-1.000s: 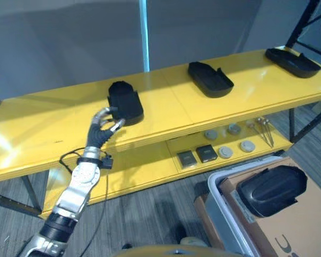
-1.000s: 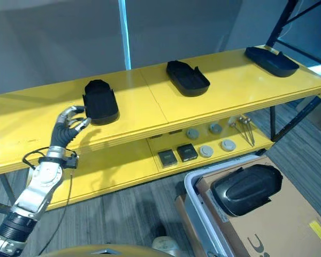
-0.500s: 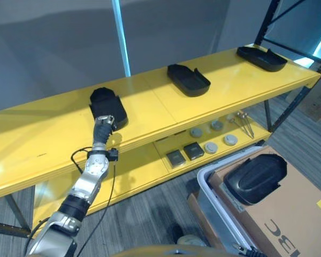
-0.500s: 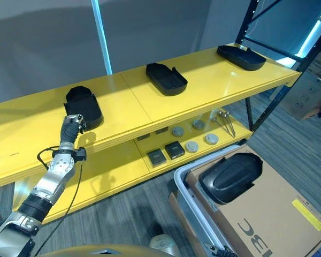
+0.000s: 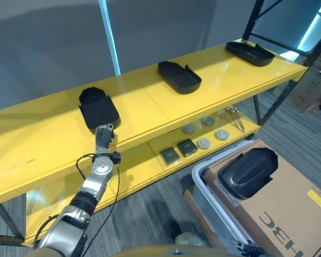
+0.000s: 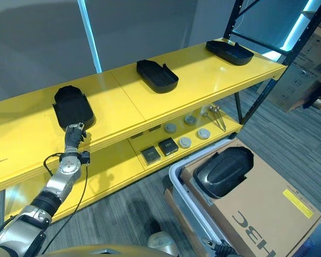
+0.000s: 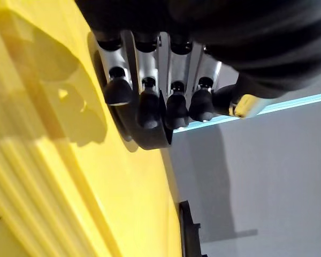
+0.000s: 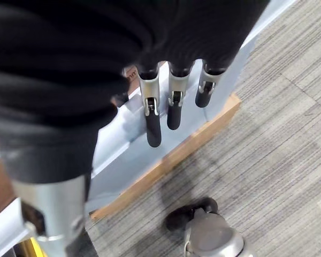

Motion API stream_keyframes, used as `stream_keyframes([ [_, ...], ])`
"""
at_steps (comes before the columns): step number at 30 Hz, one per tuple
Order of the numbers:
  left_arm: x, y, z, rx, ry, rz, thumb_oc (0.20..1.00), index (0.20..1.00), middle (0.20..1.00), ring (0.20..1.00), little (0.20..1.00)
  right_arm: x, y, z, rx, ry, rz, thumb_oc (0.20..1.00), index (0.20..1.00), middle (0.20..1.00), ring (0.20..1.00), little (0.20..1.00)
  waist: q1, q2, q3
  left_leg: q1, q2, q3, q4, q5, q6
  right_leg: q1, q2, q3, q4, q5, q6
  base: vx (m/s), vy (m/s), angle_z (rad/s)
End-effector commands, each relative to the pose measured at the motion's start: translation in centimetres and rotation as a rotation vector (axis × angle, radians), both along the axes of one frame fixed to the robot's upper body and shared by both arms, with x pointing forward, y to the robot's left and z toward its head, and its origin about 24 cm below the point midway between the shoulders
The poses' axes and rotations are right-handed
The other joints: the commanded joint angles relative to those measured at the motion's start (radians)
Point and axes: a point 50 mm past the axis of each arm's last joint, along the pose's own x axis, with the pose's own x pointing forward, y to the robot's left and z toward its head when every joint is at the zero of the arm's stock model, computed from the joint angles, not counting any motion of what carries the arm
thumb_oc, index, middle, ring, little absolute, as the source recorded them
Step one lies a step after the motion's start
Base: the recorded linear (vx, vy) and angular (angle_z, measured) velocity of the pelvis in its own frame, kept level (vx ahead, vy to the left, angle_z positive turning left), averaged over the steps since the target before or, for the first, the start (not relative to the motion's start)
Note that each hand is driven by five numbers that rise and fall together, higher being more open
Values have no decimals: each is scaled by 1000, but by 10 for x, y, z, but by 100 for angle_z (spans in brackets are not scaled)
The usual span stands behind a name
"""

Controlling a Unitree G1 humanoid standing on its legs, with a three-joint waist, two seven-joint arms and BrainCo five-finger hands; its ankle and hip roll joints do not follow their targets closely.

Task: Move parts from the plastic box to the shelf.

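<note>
At the left of the yellow shelf (image 5: 53, 136), a black moulded plastic tray-shaped part (image 5: 98, 108) is lying just past the left hand (image 5: 103, 134), whose fingers (image 7: 150, 85) are being held straight and empty. Further right, a larger domed black plastic part (image 5: 248, 172) is resting on the brown carton in the grey plastic box (image 5: 214, 206), while the right hand (image 8: 166, 101) is hanging open near it. That part is judged stiff, light and rather smooth, so its rim is probably the place to be gripped.

On the lower yellow board (image 5: 134, 176) under the top one lie 2 dark square blocks (image 5: 177, 151) side by side near its front edge, with 4 grey round discs (image 5: 204, 143) toward the right end, 2 nearer the front edge and 2 further back. Just beside the discs, at the right end, lies a small bunch of thin metal rods (image 5: 234, 117). A grey wall (image 5: 53, 43) with a light-blue vertical strip (image 5: 110, 37) stands behind. Grey striped carpet (image 5: 150, 214) covers the floor, and brown cartons (image 6: 299, 80) sit stacked at the far right.
</note>
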Motion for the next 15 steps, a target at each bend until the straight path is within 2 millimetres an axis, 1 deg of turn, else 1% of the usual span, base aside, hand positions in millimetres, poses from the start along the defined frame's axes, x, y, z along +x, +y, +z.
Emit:
stream_keyframes([
  [1, 27, 5, 43, 17, -179, 34, 200, 200, 200, 200, 200, -68, 32, -18, 123, 277, 60, 1000, 1000, 1000, 1000, 1000, -41, -1, 51, -15, 46, -3, 16, -8, 18, 28, -48, -2, 1, -30, 56, 0, 0, 0],
  [6, 30, 9, 46, 40, -181, 57, 200, 200, 200, 200, 200, -68, 28, -17, 115, 284, 72, 1000, 1000, 1000, 1000, 1000, -46, 0, 50, -14, 46, 2, 17, -9, 18, 29, -49, 1, 1, -31, 56, 0, 0, 0],
  [8, 33, 14, 48, 50, -180, 81, 200, 200, 200, 200, 200, -68, 26, -17, 108, 286, 79, 1000, 1000, 1000, 1000, 1000, -50, 2, 51, -12, 45, 4, 15, -9, 19, 29, -49, 2, 1, -32, 56, 12, 17, 0],
  [9, 36, 19, 50, 53, -179, 107, 200, 200, 200, 200, 200, -66, 25, -16, 102, 291, 90, 1000, 1000, 1000, 1000, 1000, -53, 4, 49, -10, 44, 4, 14, -8, 18, 30, -50, 3, 1, -32, 57, 0, 0, 0],
  [15, 43, 25, 57, 76, -179, 143, 200, 200, 200, 200, 200, -65, 22, -15, 94, 303, 105, 1000, 1000, 1000, 1000, 1000, -60, 6, 46, -6, 44, 6, 12, -10, 20, 31, -50, 5, 1, -33, 57, 0, 0, 0],
])
